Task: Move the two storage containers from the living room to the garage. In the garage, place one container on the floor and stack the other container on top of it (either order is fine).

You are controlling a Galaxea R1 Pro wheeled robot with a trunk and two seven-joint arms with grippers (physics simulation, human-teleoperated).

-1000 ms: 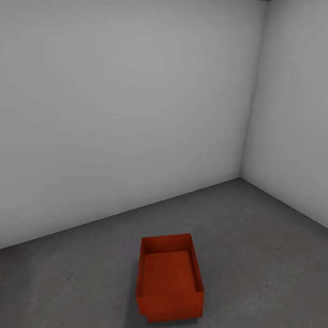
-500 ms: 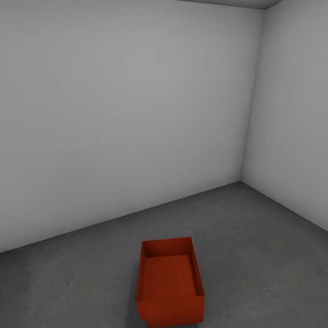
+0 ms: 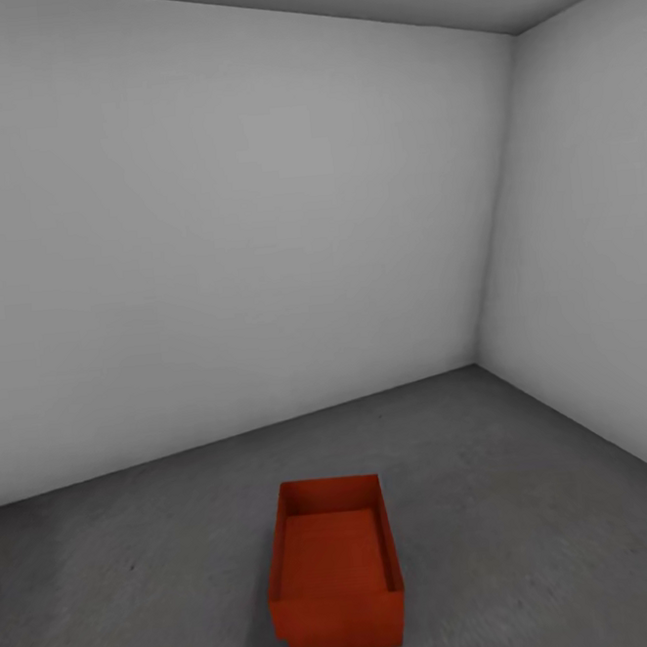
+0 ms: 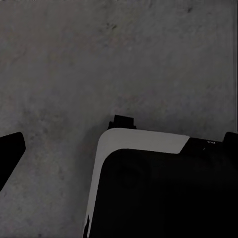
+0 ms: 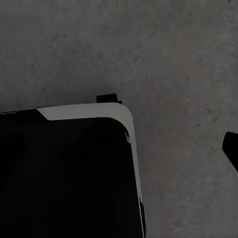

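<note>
Grey concrete floor (image 3: pixel 535 501) — plain white walls (image 3: pixel 237 233) — one container (image 3: pixel 333 570).

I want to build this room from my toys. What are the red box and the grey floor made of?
The red box looks like matte plastic: even orange-red colour, thin straight walls, faint fine ribbing, no shine. The floor looks like bare concrete: rough, mottled dark grey, with speckles and blotches that show up close in the wrist views. Both are a simulator's renders, so this is a guess.

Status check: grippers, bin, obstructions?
One orange-red storage container upright on the garage's concrete floor, near the white walls. Nothing stacked on it. Both grippers look open from the wrist views.
</note>
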